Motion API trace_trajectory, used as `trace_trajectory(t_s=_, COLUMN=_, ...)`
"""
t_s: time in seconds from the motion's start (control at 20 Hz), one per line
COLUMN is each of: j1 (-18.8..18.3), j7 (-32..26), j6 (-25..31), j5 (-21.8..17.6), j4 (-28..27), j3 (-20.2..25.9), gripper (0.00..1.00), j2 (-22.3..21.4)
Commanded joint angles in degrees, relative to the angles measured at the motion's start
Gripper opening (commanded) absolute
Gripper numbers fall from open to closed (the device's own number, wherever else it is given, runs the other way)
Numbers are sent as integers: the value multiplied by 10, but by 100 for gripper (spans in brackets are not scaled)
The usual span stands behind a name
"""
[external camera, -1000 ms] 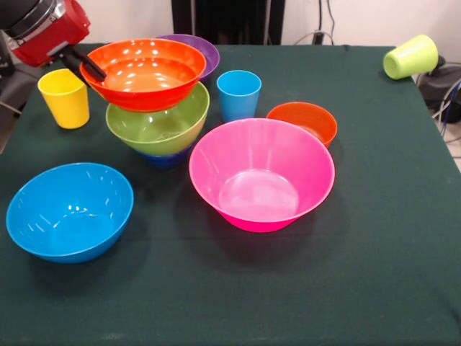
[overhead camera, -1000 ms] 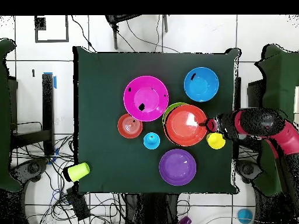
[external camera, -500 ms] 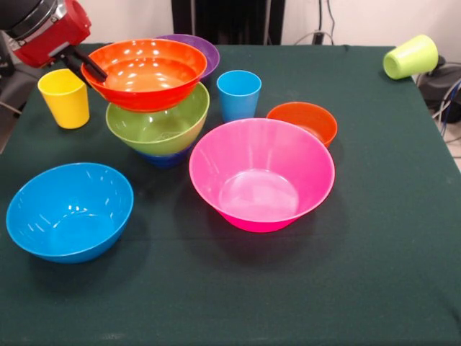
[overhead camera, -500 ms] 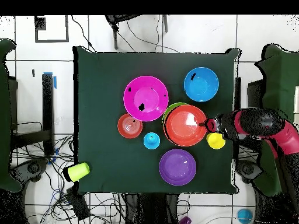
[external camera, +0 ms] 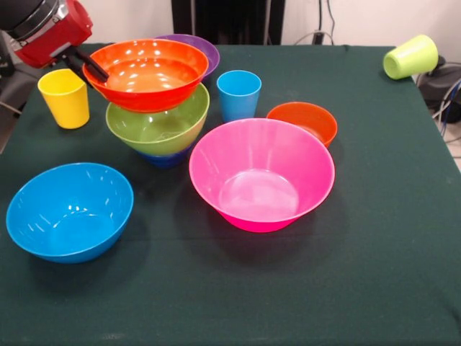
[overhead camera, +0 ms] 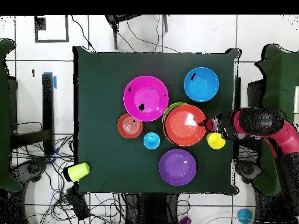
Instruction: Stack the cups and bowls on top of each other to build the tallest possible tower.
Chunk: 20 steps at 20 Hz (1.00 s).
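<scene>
Change: over the last second my large glossy orange-red plastic bowl (external camera: 146,72) has crept a hair toward 3 o'clock in the front view, and almost nothing else has moved.
Meaning: I judge I am still centring it over the tower; the placement looks nearly done but not released.
Tower: the orange-red bowl is held just above the lime green round plastic bowl (external camera: 160,130), which rests on the small dark blue bowl (external camera: 163,159), only a sliver of it showing.
Pincer: my pincer (external camera: 88,64) is pinching the orange-red bowl's rim at its 9 o'clock edge in the front view, one black finger lying over the inside of the wall.
Arm: my red and black arm (overhead camera: 264,125) reaches in level from the table's 3 o'clock side in the overhead view, with the wrist just above the yellow plastic tumbler (external camera: 65,97).
Loose bowls: the large pink bowl (external camera: 261,174) is at 4 o'clock of the tower, the light blue bowl (external camera: 69,210) at 7 o'clock, the small orange bowl (external camera: 304,122) at 3 o'clock, the purple bowl (external camera: 201,49) behind at 1 o'clock.
Loose cups: the light blue tumbler (external camera: 238,94) stands just beside the tower; the lime green tumbler (external camera: 410,56) lies on its side at the far corner of the dark green table (external camera: 374,274).
</scene>
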Motion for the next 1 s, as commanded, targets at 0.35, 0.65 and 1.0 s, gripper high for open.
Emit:
trace_trajectory(t_s=0.35, j1=44, j7=-91, j6=-10, j5=-12, j4=-22, j3=7, gripper=0, j2=4)
trace_trajectory(t_s=0.65, j1=47, j7=-92, j6=-9, j5=-12, j4=-27, j3=7, gripper=0, j2=2)
trace_trajectory(t_s=1.0, j1=58, j7=-100, j6=13, j5=-7, j4=-55, j3=7, gripper=0, j2=1)
